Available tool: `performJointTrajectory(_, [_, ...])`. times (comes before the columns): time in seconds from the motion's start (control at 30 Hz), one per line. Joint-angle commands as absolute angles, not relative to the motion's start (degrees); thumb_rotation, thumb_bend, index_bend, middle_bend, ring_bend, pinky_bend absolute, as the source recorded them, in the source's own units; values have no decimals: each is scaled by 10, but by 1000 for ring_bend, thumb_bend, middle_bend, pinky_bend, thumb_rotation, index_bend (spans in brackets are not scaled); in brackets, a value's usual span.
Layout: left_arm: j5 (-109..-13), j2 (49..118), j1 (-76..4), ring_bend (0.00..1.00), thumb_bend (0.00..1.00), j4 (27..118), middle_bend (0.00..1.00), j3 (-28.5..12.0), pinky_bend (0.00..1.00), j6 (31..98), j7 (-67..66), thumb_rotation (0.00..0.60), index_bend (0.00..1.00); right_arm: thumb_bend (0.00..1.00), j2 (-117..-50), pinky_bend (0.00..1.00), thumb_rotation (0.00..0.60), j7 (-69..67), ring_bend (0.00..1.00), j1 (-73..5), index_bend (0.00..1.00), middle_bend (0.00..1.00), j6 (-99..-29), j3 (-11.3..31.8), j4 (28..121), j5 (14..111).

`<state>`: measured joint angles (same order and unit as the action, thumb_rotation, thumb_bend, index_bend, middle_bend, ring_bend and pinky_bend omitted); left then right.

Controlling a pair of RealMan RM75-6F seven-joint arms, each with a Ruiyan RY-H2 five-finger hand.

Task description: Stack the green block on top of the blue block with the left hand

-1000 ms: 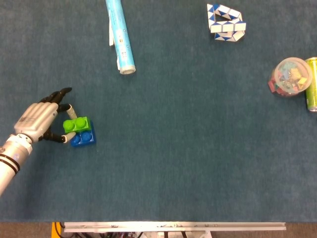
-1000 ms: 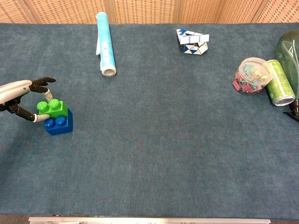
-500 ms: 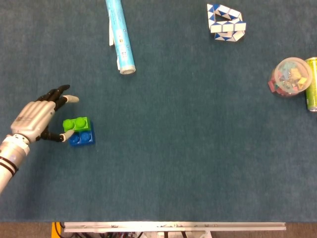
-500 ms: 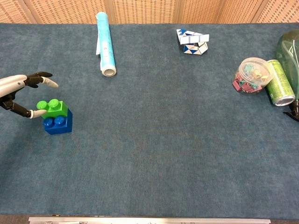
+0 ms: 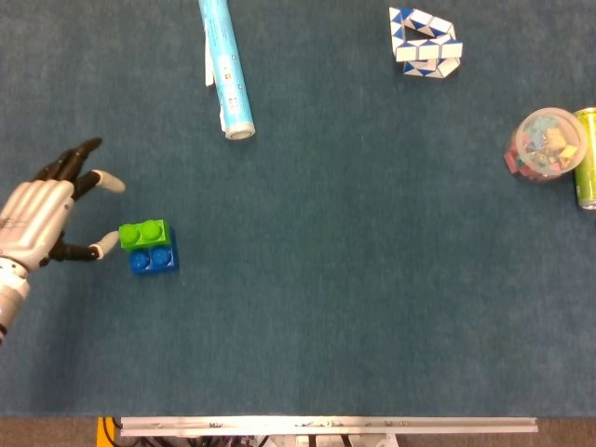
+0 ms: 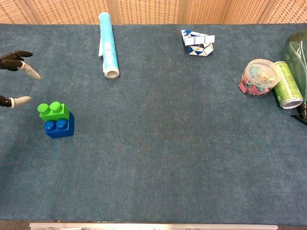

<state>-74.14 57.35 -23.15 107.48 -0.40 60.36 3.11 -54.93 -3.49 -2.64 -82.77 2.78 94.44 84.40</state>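
The green block (image 5: 142,234) (image 6: 53,111) sits on top of the blue block (image 5: 155,260) (image 6: 60,128), shifted a little to the left of it, at the left of the blue cloth. My left hand (image 5: 39,220) (image 6: 14,76) is to the left of the stack, fingers spread, holding nothing and clear of the blocks. In the chest view only its fingertips (image 6: 22,100) show at the frame's left edge. The right hand shows in neither view.
A light blue tube (image 5: 224,63) (image 6: 108,44) lies at the back left. A blue-white folding toy (image 5: 424,43) (image 6: 197,43) is at the back. At the right stands a clear tub of clips (image 5: 547,145) (image 6: 259,76) and a green can (image 5: 586,156) (image 6: 286,85) lies on its side.
The left hand let go of the green block, spread its fingers and drew back to the left and up. The green block stays on the blue one.
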Motion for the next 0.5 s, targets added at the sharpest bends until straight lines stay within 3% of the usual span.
performJointTrajectory(0.03, [-727,549,-211,0,285,1107,0,9,115,639,-66,600,349,98,-549,137,600,-33,131,-26,215,258,-828,28,945,844])
performJointTrajectory(0.23, [-698,566,-188,0,285,1126,0,21,115,702,-216,600,377,99,-550,136,600,-29,131,-27,215,258,-826,27,946,843])
performJointTrajectory(0.5, [-723,601,-154,0,285,1073,1,24,115,771,-259,600,384,98,-554,136,600,-16,131,-29,215,258,-819,27,946,837])
